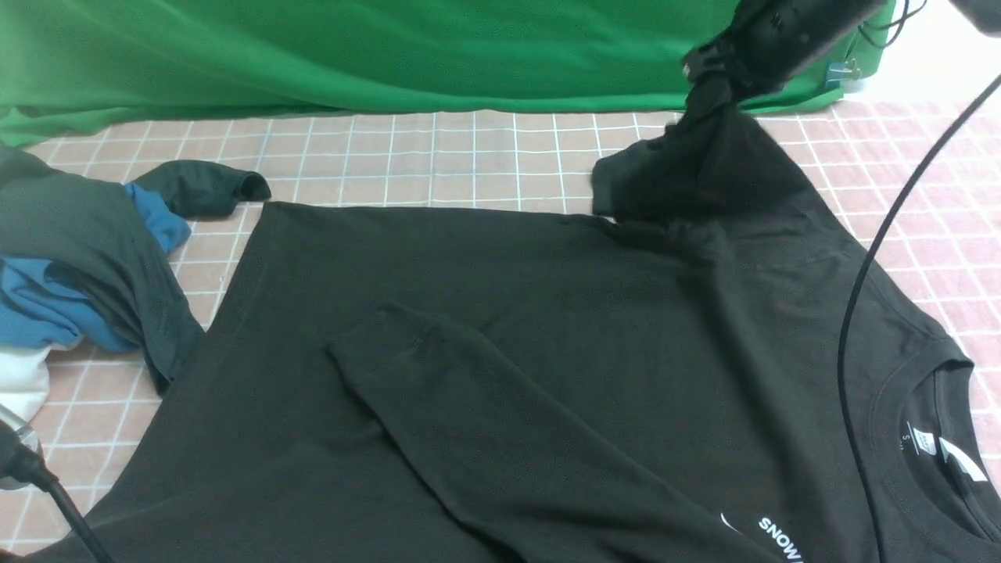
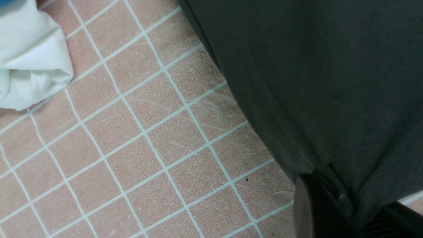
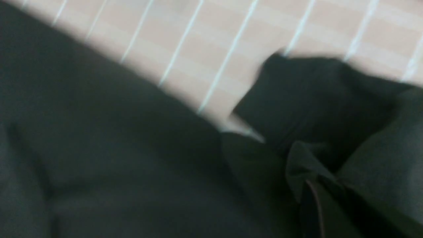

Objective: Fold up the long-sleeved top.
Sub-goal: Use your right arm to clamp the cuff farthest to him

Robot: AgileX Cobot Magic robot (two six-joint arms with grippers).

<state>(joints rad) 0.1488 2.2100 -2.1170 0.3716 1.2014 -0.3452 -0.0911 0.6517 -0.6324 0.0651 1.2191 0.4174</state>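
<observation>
Right claw: closed on the far sleeve of the long-sleeved top, cloth drawn up into a peak beneath it. Judged a lift, so the sleeve can swing over the body.

Left claw: closed on the hem, probably anchoring that edge against drag.

The top's body lies flat on the surface, below and between both claws. The other sleeve is already folded across it.

White lettering reading "SNOW", cut by the frame's bottom edge, is being shown on the long-sleeved top at the lower right of the front view. A neck label above it is being seen, too small to read.
</observation>
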